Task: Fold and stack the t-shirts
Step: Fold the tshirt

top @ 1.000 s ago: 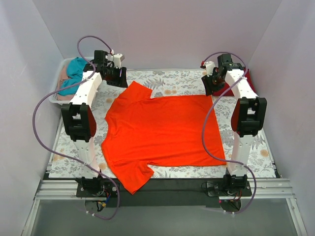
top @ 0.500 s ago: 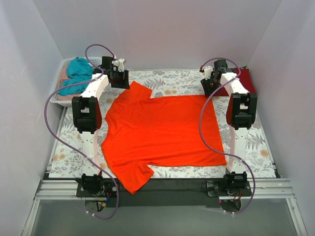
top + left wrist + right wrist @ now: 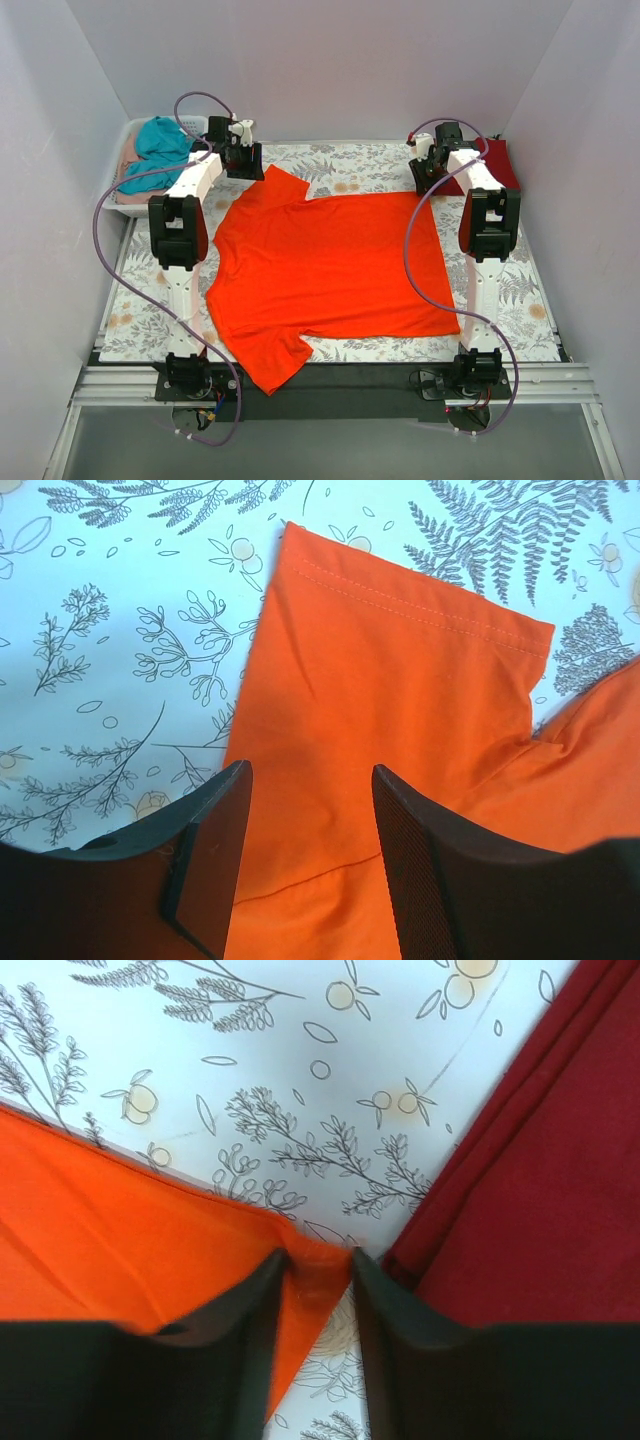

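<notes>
Orange sleeve [image 3: 400, 680] under left jaws, corner [image 3: 318, 1265] between right jaws (parted)

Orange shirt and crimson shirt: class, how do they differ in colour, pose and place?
The orange shirt is bright; the crimson shirt is darker. The orange shirt lies spread flat in the middle; the crimson shirt sits folded at the far right. Both are plain, unprinted cloth.
</notes>
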Motion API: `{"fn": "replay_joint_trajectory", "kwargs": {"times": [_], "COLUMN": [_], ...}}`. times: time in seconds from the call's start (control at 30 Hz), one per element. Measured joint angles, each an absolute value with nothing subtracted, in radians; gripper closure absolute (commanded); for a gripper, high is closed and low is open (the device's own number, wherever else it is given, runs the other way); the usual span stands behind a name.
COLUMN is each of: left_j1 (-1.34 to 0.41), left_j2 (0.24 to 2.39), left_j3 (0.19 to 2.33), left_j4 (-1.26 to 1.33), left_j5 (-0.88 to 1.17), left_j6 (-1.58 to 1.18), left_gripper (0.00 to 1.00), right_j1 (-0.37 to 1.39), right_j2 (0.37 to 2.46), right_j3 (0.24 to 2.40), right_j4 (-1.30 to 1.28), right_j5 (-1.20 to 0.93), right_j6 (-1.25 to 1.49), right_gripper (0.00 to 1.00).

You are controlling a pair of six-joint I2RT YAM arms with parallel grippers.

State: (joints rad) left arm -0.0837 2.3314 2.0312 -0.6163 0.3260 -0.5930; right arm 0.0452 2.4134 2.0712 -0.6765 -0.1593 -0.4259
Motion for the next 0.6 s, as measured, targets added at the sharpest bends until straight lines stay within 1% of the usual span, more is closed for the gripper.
{"fn": "replay_joint_trajectory", "kwargs": {"times": [0.17, 0.2, 0.23, 0.33, 0.6], "left_j1": [-0.084, -0.084, -0.084, -0.084, -0.090], "left_j2": [2.405, 2.428, 2.447, 2.492, 2.527], "left_j3": [2.082, 2.096, 2.106, 2.138, 2.177], "left_j4": [-0.609, -0.601, -0.599, -0.584, -0.550], "left_j5": [0.325, 0.324, 0.324, 0.323, 0.315], "left_j6": [-0.601, -0.603, -0.606, -0.608, -0.595], "left_gripper": [0.47, 0.47, 0.47, 0.47, 0.47], "right_j1": [0.046, 0.046, 0.045, 0.045, 0.042], "right_j2": [2.414, 2.414, 2.412, 2.408, 2.388], "right_j3": [2.064, 2.062, 2.057, 2.047, 2.005], "right_j4": [-0.669, -0.667, -0.661, -0.650, -0.616], "right_j5": [-0.188, -0.193, -0.200, -0.213, -0.236], "right_j6": [-0.418, -0.418, -0.419, -0.418, -0.422], "right_gripper": [0.86, 0.94, 0.99, 0.99, 0.99]}}
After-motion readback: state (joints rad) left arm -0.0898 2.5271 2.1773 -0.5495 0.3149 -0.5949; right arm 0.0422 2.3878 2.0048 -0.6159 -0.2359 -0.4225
